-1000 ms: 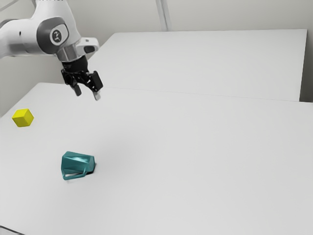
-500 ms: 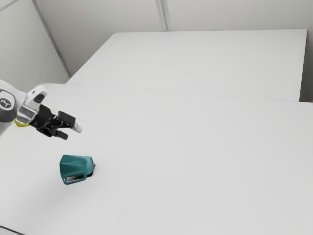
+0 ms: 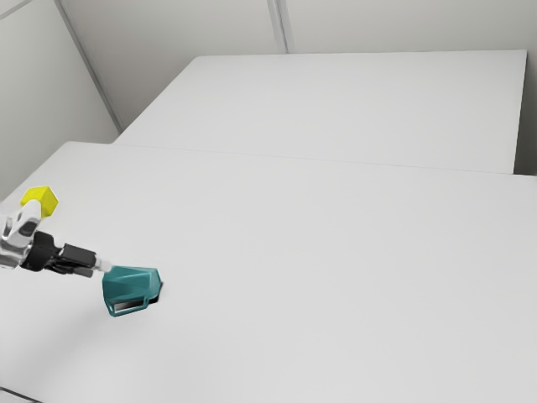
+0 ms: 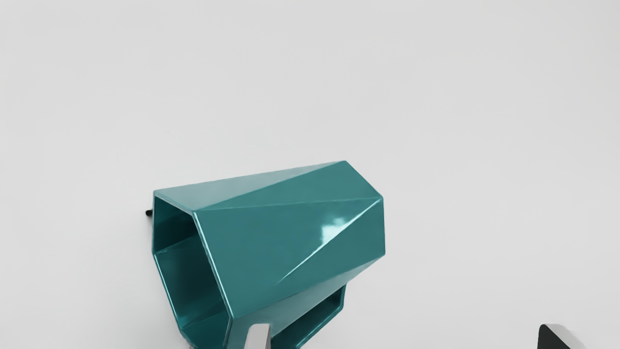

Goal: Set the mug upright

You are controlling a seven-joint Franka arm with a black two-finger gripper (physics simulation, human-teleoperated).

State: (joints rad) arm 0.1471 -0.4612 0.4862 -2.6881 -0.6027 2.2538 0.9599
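Teal mug [image 3: 130, 287], glossy, faceted, lies on its side on the smooth white desk [image 3: 336, 277], exterior view, lower left. End effector [image 3: 99, 267]: fingers spread, tips near the mug's rim. Farther back, left: yellow cube [image 3: 42, 198], partly behind the arm [image 3: 18, 237].

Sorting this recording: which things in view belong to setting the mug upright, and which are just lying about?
Part of the job:
- teal mug, lying on its side
- gripper, open, at the mug
- table, bearing the mug

Just lying about:
- yellow cube, partly hidden by the arm
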